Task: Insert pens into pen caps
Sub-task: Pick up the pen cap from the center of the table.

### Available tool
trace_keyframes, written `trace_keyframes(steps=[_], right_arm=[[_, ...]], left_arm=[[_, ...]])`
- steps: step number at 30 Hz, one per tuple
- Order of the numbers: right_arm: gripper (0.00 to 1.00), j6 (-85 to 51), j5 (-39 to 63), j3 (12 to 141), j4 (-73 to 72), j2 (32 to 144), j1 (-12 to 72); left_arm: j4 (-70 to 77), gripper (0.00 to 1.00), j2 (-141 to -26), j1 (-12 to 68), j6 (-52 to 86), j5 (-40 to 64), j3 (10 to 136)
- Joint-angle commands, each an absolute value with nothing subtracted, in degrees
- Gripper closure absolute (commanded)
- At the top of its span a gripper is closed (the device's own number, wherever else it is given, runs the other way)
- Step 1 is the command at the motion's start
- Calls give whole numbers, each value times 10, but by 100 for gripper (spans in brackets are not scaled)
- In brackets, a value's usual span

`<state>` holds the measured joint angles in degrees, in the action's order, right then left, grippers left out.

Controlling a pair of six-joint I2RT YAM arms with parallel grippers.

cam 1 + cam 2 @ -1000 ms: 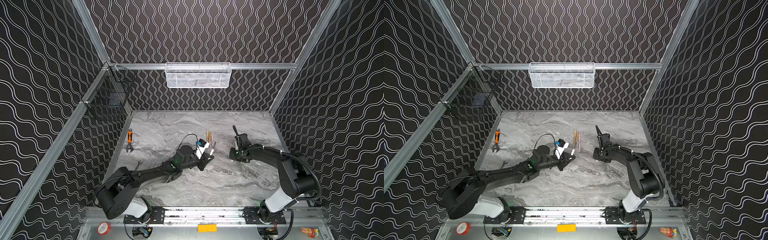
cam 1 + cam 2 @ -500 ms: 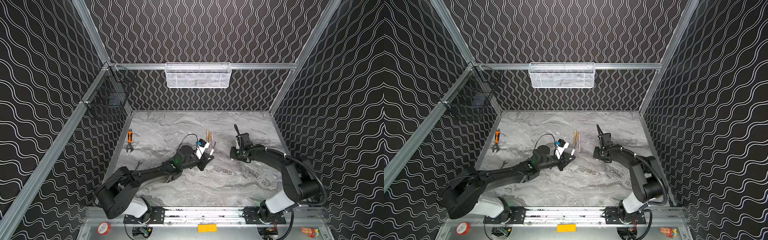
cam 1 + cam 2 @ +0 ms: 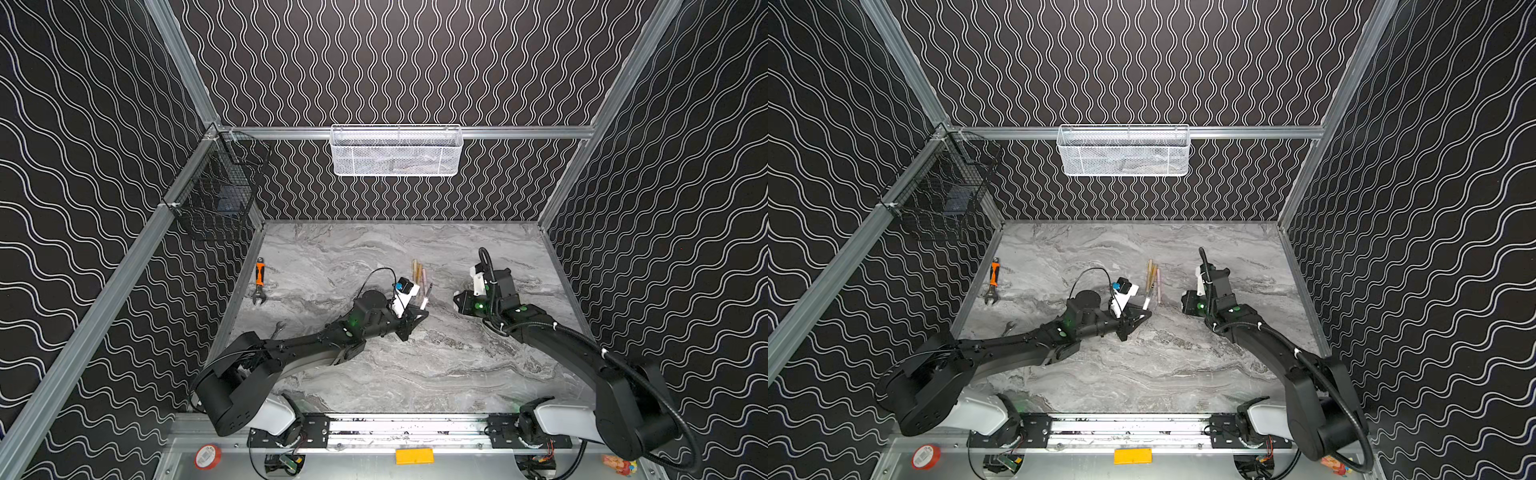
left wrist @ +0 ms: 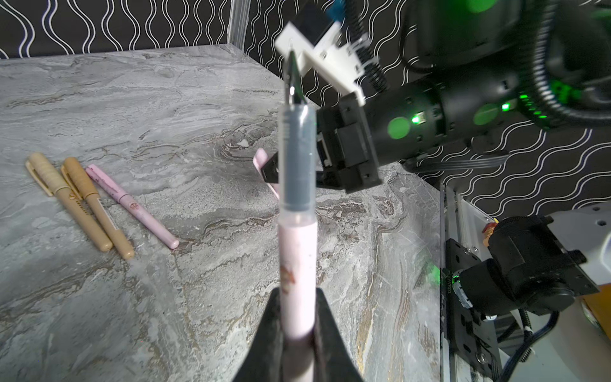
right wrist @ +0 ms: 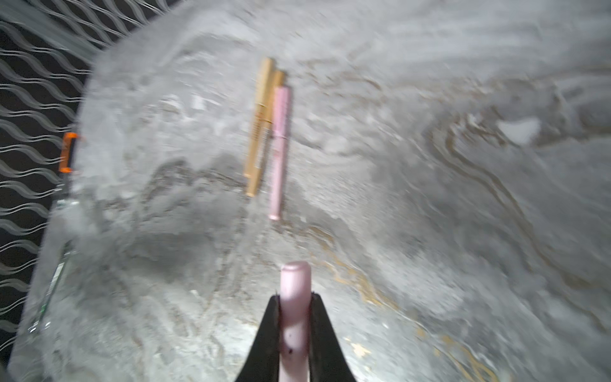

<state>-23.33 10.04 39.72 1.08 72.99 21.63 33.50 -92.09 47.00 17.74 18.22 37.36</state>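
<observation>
L gripper (image 4: pixel 297 294), mid marble table (image 3: pixel 415 374), is clamped tight on an uncapped pink pen (image 4: pixel 297 251), with the dark nib angled up and away. Just R of it and slightly farther, R gripper (image 5: pixel 295 297) is pinched closed on a pink cap (image 5: pixel 295 277), rounded end poking past the fingertips, cap and nib apart. Farther back, betw. the grippers, 3 capped pens (image 3: pixel 419 272) lie side by side, 2 tan and 1 pink on the R; orange-handled wrench (image 3: pixel 259 280) is off by the L wall.
</observation>
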Motion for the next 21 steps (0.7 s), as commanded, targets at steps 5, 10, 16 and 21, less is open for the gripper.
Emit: trace_keyframes(steps=[5, 10, 16, 21], right_arm=[[85, -232, 139, 399, -60, 698, 234], [85, -244, 150, 408, -72, 680, 244], [85, -257, 159, 427, -83, 661, 268], [84, -268, 166, 436, -99, 645, 278]], left_arm=[[347, 94, -905, 471, 160, 173, 369], [354, 94, -906, 470, 163, 177, 364], [366, 94, -915, 470, 170, 185, 363], [366, 94, -918, 471, 173, 190, 364]])
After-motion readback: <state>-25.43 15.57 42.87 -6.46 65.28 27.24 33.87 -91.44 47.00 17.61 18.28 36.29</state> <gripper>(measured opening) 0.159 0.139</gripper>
